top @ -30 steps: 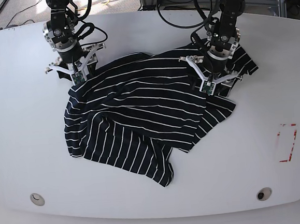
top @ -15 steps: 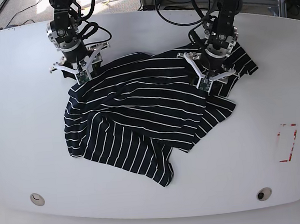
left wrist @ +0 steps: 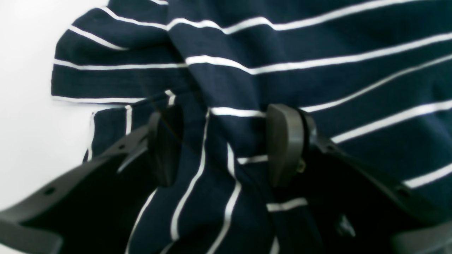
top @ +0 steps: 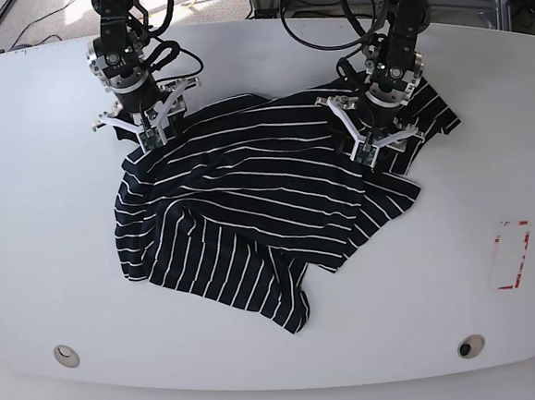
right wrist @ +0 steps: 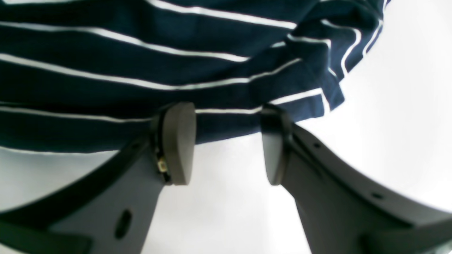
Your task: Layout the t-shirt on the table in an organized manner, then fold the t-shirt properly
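The dark navy t-shirt (top: 249,201) with thin white stripes lies crumpled on the white table (top: 47,227), with folds across its middle. My left gripper (top: 367,150) sits on the shirt's far right part, by a sleeve. In the left wrist view this gripper (left wrist: 226,146) is open, its fingers (left wrist: 284,144) straddling a raised fold of the t-shirt (left wrist: 317,42). My right gripper (top: 149,140) is at the shirt's far left corner. In the right wrist view it (right wrist: 226,144) is open well above the table (right wrist: 226,211), its fingertips over the edge of the t-shirt (right wrist: 106,70).
A red-outlined rectangle mark (top: 511,255) is on the table's right side. Two small round fittings (top: 67,355) (top: 470,345) sit near the front edge. Cables and metal frame parts (top: 326,1) lie beyond the far edge.
Both grippers have shifted slightly, the left one to the left and the right one a little to the right. The shirt lies as before.
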